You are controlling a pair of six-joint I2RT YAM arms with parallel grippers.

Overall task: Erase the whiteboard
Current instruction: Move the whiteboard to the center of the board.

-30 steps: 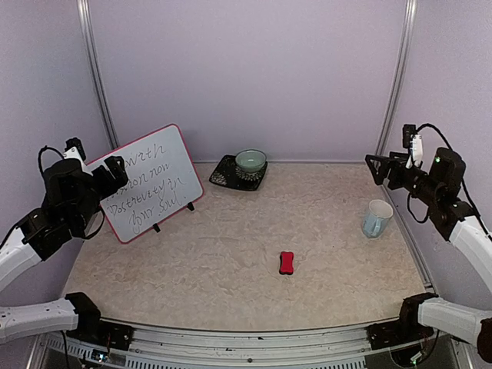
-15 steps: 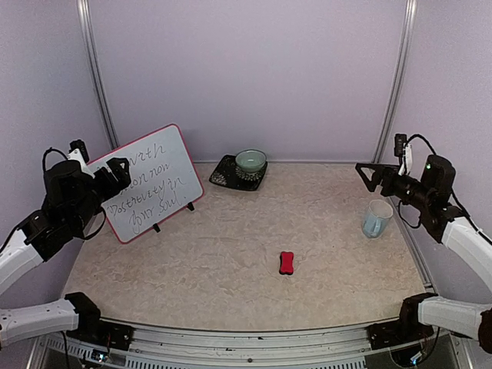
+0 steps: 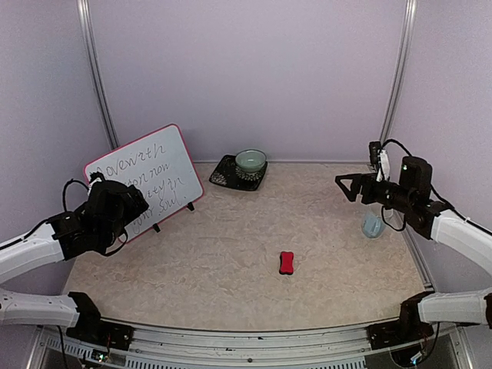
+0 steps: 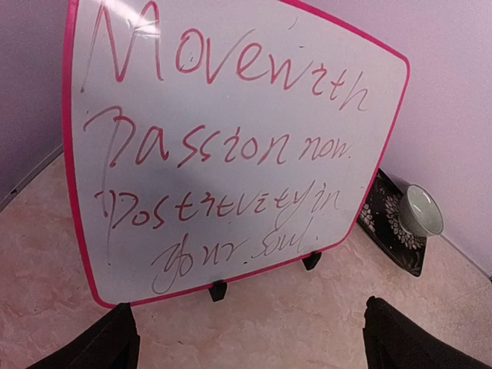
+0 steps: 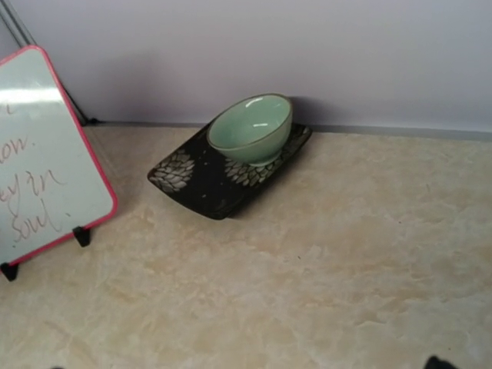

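The whiteboard stands tilted on small black feet at the back left, pink-framed and covered with handwritten lines. It fills the left wrist view. My left gripper hovers well above the table, just in front of the board's lower left part, open and holding nothing. Its two dark fingers show at the bottom corners of that view. My right gripper hangs open and empty over the right side of the table, pointing left. A small red eraser block lies on the table near the front middle, away from both grippers.
A green bowl sits on a black patterned tray at the back middle, and both show in the right wrist view. A pale blue mug stands at the right, partly behind my right arm. Walls close in on three sides.
My left arm has dropped and swung right, uncovering the board's top left. My right arm has moved left and slightly down, now passing in front of the mug. Both grippers stay open.
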